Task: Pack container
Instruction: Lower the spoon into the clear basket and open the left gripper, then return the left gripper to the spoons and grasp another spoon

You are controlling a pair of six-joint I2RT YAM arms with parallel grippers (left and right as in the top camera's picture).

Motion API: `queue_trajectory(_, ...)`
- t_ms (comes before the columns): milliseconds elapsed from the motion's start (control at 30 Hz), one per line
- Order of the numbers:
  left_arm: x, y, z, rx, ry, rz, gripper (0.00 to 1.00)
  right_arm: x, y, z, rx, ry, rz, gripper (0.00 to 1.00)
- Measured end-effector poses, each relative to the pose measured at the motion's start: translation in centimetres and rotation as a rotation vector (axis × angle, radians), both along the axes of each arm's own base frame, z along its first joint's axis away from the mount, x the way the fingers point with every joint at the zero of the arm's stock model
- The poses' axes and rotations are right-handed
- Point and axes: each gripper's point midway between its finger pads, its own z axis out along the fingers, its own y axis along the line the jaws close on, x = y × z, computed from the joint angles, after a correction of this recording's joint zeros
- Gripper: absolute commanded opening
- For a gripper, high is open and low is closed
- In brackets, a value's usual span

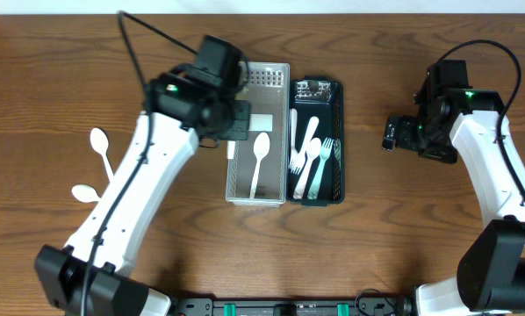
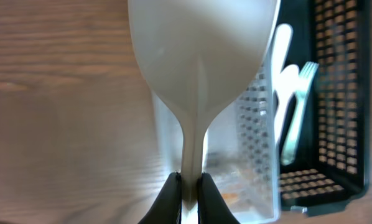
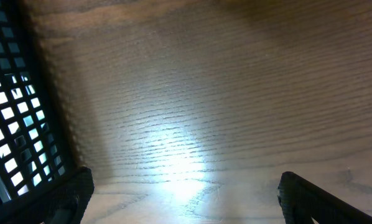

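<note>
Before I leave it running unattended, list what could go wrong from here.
1. The left gripper pinches the white spoon only by its thin handle, so it may swivel or slip.
2. The spoon hangs near the wall of the white basket; released off-centre, it could catch the rim or land on the table.

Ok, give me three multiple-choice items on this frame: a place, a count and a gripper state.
1. The black basket sits: A) right of the white basket; B) left of it; C) stacked on it.
2. Loose spoons on the table: A) none; B) two; C) five.
3. The left gripper is: A) open; B) shut on a fork; C) shut on a white spoon.
Key: 1A, overhead shows them side by side; 2B, both lie left of the white basket; 3C, its handle is pinched in the wrist view.
</note>
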Motion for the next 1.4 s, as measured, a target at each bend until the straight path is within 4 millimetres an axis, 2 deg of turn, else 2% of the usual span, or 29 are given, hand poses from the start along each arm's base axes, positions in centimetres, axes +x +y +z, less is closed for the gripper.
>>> queue_trajectory(133,0.1,-2.1,-2.2,-0.001,0.032,-0.011,0.06,0.0,0.0,0.0,0.0,0.0,0.0,0.98)
queue_trajectory(233,0.3,-3.1,-5.0,0.025,0.09,-0.016,0.06,0.0,0.0,0.0,0.0,0.0,0.0,0.98)
queue_trajectory(333,0.6,-3.5,-8.1,0.056,0.158,-0.008,0.06,-0.1,0.0,0.0,0.0,0.002,0.0,0.98)
queue_trajectory(467,0.3,-3.4,-11.4,0.094,0.235,0.0,0.06,-0.1,0.0,0.0,0.0,0.003,0.0,0.98)
queue_trajectory(567,0.1,-3.3,-12.2,0.104,0.26,0.004,0.51,-0.1,0.0,0.0,0.0,0.003,0.0,0.98)
queue_trajectory(633,0.1,-3.3,-12.1,0.1,0.256,0.007,0.64,-0.1,0.0,0.0,0.0,0.003,0.0,0.98)
queue_trajectory(667,0.1,-3.3,-11.9,0.1,0.253,0.002,0.69,-0.1,0.0,0.0,0.0,0.003,0.0,0.98)
queue_trajectory(767,-0.3,-3.0,-11.2,0.106,0.251,-0.002,0.72,-0.1,0.0,0.0,0.0,0.003,0.0,0.98)
queue_trajectory(867,-0.4,-1.5,-8.8,0.125,0.202,0.017,0.75,-0.1,0.0,0.0,0.0,0.003,0.0,0.98)
queue_trajectory(933,-0.2,0.1,-6.4,0.133,0.145,0.049,0.8,-0.1,0.0,0.0,0.0,0.004,0.0,0.98)
queue_trajectory(1033,0.4,4.5,-1.7,0.121,0.034,0.167,0.81,-0.2,0.0,0.0,0.0,0.009,0.0,0.98)
queue_trajectory(1067,0.7,6.7,0.1,0.111,-0.01,0.233,0.81,-0.3,0.0,0.0,0.0,0.01,0.0,0.98)
queue_trajectory(1133,1.0,10.9,2.4,0.107,-0.067,0.353,0.87,-0.3,0.0,0.0,0.0,0.013,0.0,0.98)
queue_trajectory(1167,1.0,13.7,3.4,0.107,-0.091,0.433,0.9,-0.4,0.0,-0.1,0.0,0.015,0.0,0.98)
queue_trajectory(1267,0.6,20.7,4.2,0.125,-0.106,0.641,0.95,-0.6,0.0,-0.1,0.0,0.023,0.0,0.98)
queue_trajectory(1333,0.1,24.4,3.4,0.144,-0.08,0.745,0.98,-0.7,0.0,-0.1,0.001,0.03,0.0,0.98)
queue_trajectory(1400,-0.3,27.2,2.1,0.156,-0.039,0.824,0.99,-0.9,0.0,-0.1,0.001,0.037,0.0,0.98)
